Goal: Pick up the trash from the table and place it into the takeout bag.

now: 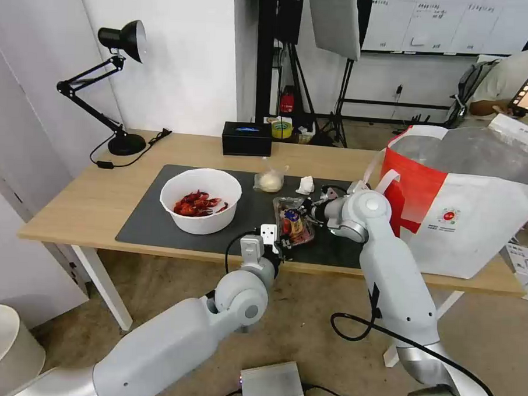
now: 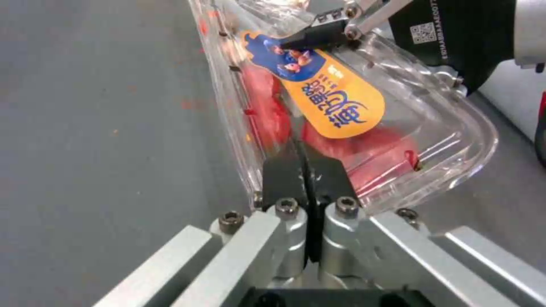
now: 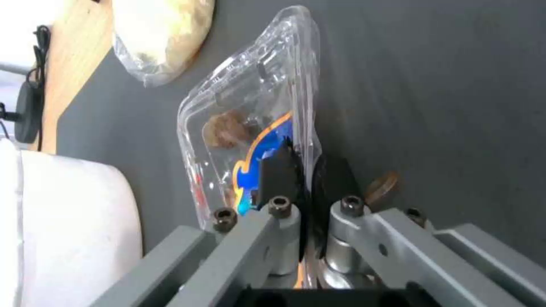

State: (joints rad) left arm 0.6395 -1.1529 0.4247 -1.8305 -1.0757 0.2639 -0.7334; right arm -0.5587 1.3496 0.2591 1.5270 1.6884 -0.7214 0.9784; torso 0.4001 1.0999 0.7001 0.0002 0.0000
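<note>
The clear clamshell box (image 1: 294, 221) with red fruit and an orange-blue label is held tilted over the dark mat (image 1: 146, 228), pinched at opposite edges. My left gripper (image 1: 282, 242) is shut on its near rim (image 2: 307, 166); my right gripper (image 1: 310, 211) is shut on its far edge (image 3: 304, 170). The box shows close up in both wrist views (image 2: 341, 106) (image 3: 250, 106). The white bowl (image 1: 200, 200) of red shells sits left of it. Behind lie the small clear bag (image 1: 269, 181) (image 3: 159, 30) and the crumpled tissue (image 1: 305, 185). The takeout bag (image 1: 462, 206) stands open at the table's right end.
A black rectangular box (image 1: 247, 139) and a black desk lamp (image 1: 123, 139) stand along the table's (image 1: 89, 202) far edge. On the floor are a silver box (image 1: 270, 384) and a white bin (image 1: 7, 344). Studio stands fill the room behind.
</note>
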